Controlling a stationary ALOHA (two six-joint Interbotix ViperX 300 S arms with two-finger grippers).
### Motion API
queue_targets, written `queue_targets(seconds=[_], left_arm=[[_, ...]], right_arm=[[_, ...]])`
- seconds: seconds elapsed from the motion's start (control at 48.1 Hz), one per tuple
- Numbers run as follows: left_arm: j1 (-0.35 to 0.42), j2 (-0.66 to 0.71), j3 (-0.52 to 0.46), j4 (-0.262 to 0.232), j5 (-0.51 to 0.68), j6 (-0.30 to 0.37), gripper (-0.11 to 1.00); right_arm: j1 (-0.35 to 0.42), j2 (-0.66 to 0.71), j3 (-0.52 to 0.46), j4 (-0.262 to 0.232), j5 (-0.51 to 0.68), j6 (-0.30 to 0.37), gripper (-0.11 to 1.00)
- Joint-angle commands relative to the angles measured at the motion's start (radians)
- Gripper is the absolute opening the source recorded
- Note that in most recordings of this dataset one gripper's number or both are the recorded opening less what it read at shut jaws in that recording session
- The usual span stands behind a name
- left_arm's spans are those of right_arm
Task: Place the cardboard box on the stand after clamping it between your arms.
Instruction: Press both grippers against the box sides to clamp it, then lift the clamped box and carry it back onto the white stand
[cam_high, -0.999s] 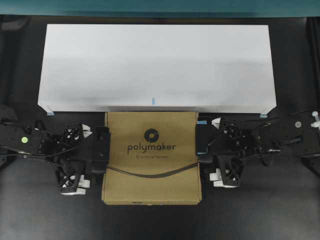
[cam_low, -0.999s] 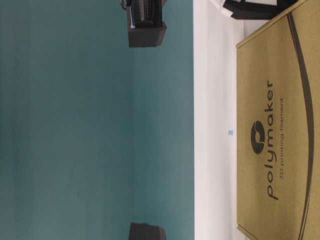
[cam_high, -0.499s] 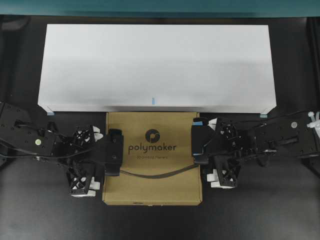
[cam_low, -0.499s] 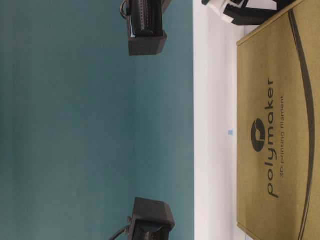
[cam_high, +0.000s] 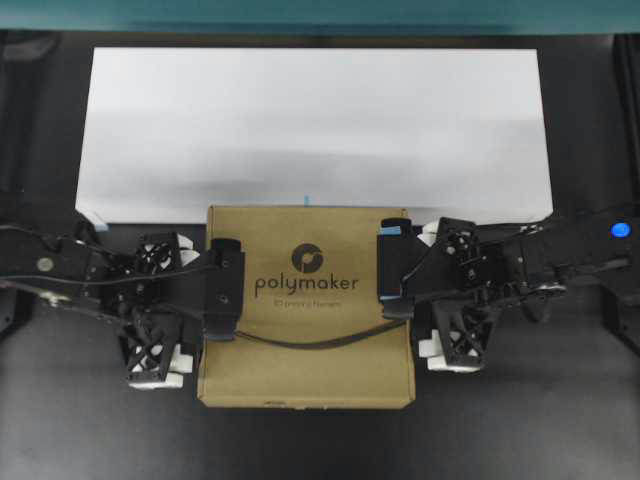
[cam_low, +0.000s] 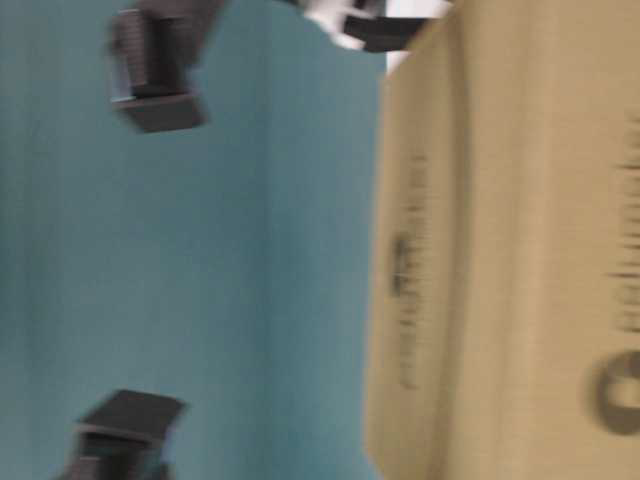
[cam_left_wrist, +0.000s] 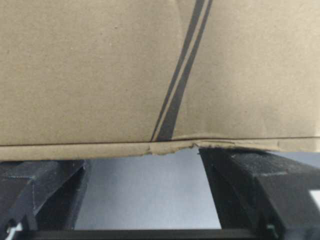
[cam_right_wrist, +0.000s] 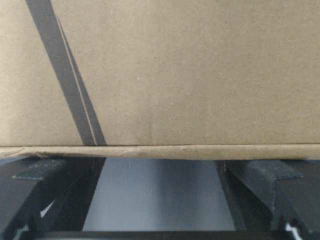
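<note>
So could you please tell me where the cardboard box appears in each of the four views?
Overhead: cardboard box at lower centre, before the stand.
Table-level: blurred, fills the right half.
Left wrist: fills the upper part.
Right wrist: fills the upper part.
Shared landmark: its curved dark line.

Both arms reaching inward from opposite sides, roughly level. Left claw (cam_high: 224, 302) and right claw (cam_high: 393, 270) spread wide, pads pressing on box (cam_high: 306, 305) between them.
</note>
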Motion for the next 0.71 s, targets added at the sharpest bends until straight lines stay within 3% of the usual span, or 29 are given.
queue_targets(seconds=[0.0,0.166,0.312,0.478,0.686], left_arm=[[0.044,-0.040,-0.095,0.005,0.028,-0.005,0.77],[0.091,-0.061,-0.233,0.005,0.202,0.002,0.77],[0.135,-0.061,-0.318,0.006,0.299,0.061,0.77],[0.156,-0.058,-0.318,0.006,0.305,0.115,0.77],[0.219,-0.075,-0.272,0.006,0.302,0.124,0.77]], right_arm=[[0.020,-0.051,-0.107,0.003,0.066,-0.006,0.78],[0.008,-0.081,-0.190,0.003,0.179,-0.009,0.78],[-0.011,-0.086,-0.241,-0.008,0.209,-0.015,0.78],[-0.034,-0.083,-0.242,-0.011,0.213,-0.064,0.78],[-0.087,-0.084,-0.242,-0.012,0.206,-0.137,0.78]])
